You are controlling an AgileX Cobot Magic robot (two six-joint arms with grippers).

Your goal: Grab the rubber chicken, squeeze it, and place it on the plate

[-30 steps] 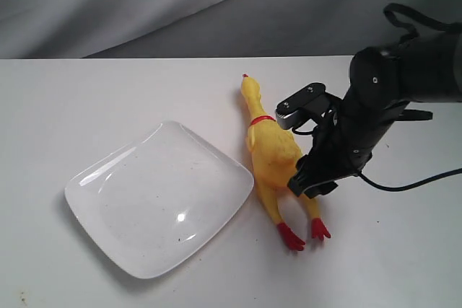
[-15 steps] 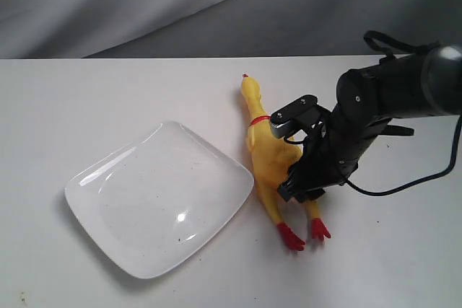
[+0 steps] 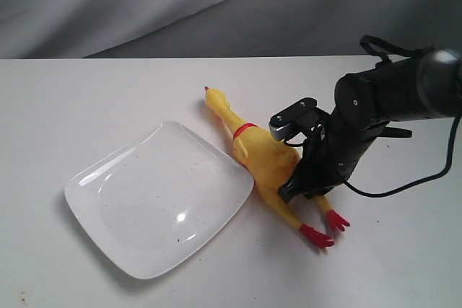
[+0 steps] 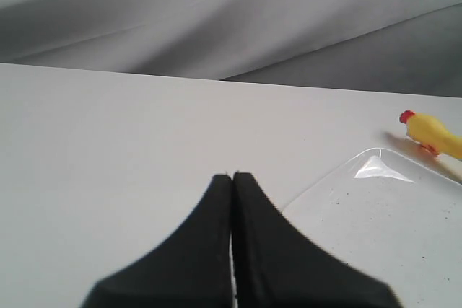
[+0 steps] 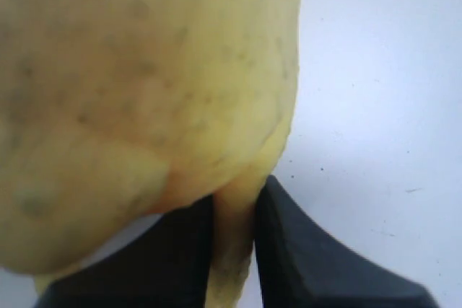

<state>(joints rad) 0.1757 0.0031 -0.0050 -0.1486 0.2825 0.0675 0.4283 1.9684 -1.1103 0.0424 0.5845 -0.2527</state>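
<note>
One chicken (image 3: pixel 263 160) lies on the table (image 3: pixel 86 99) just beside the right edge of the one plate (image 3: pixel 144 200). Whether it touches the rim cannot be told. Its long axis runs on a slant, with the head at the far left end and the red feet at the near right end, roughly along that edge of the plate. The right tool (image 3: pixel 296 187) is on its lower body, on the side away from the plate. In the right wrist view the jaws are nearly together, pinching a narrow fold of yellow rubber where the body tapers toward the legs. The grip looks thin, so it may slip on a lift. The body appears to rest on the table, not raised. The plate lies to the left of the held chicken in the exterior view, so the carry would go that way, a short way across the rim. The right arm is plainly the nearer. The left tool (image 4: pixel 232 182) hangs apart with its jaws pressed together on nothing. Two tools in all.
</note>
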